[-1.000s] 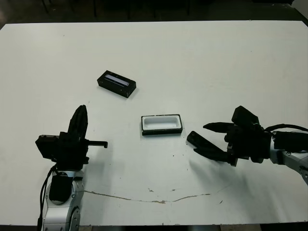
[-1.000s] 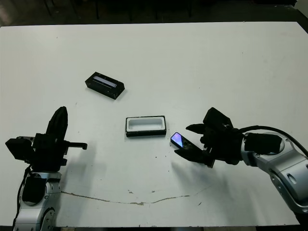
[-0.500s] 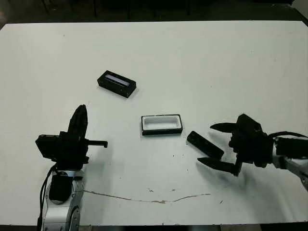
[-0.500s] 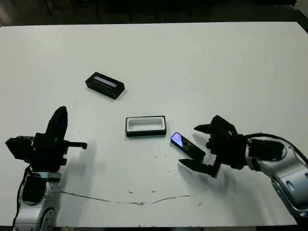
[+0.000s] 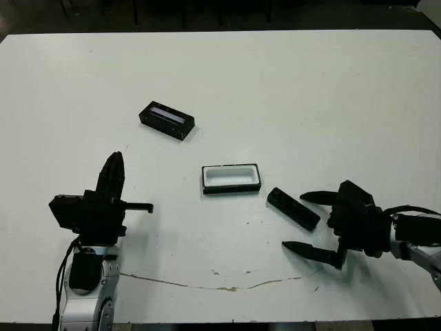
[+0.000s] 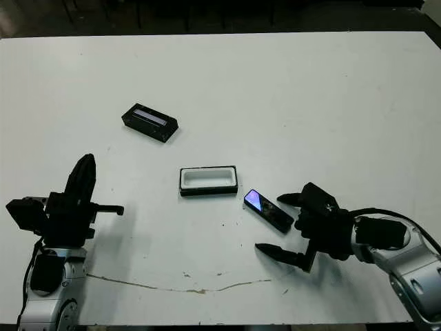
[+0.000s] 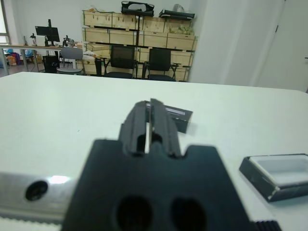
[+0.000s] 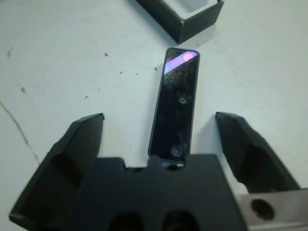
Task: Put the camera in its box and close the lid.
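1. A broad white table (image 5: 310,89) with a thin dark crack near its front edge carries everything.
2. A slim black bar-shaped camera (image 5: 293,208) lies flat, just beside the box.
3. A shallow black-walled, white-lined box (image 5: 231,178) sits mid-table.
4. A black block lid with a pale strip (image 5: 167,120) lies well apart.

You are seeing the camera (image 6: 267,210) lying flat just right of the box (image 6: 209,181), the right gripper (image 6: 281,223) spreading its fingers wide around the camera's near end, the lid (image 6: 150,123) sitting well beyond the box, and the left gripper (image 6: 84,176) hovering pinched together far left.
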Controlling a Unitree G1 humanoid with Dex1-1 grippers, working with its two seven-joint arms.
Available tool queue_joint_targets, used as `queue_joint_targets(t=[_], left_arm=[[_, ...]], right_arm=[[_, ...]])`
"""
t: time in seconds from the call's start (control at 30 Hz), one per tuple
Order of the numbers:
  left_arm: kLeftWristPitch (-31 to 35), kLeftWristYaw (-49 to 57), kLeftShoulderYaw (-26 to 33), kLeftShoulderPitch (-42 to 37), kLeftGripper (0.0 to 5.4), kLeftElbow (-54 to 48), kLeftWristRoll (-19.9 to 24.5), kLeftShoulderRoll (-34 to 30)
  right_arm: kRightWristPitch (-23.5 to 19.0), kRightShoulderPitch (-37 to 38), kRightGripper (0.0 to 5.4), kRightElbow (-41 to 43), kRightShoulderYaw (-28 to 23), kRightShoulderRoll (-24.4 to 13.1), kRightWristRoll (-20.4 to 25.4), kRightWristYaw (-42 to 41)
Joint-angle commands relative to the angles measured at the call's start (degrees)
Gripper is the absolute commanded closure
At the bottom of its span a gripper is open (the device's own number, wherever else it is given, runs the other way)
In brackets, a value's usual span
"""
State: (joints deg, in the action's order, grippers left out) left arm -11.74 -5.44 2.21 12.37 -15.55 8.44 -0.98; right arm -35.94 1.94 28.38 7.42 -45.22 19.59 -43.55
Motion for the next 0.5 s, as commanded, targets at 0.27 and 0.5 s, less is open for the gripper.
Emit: queue_joint_targets(t=[0.27, 0.5], left_arm=[[-0.1, 0.0, 0.4, 0.7, 5.4, 0.9, -0.8, -0.3], [0.4, 0.0, 0.5, 0.8, 5.4, 0.5, -0.1, 0.0]], right_arm=[[1.3, 4.3, 1.96, -6.1, 1.9, 3.3, -4.9, 6.6], [5.2, 1.9, 1.96, -10.4, 5.3, 1.5, -7.6, 4.0]])
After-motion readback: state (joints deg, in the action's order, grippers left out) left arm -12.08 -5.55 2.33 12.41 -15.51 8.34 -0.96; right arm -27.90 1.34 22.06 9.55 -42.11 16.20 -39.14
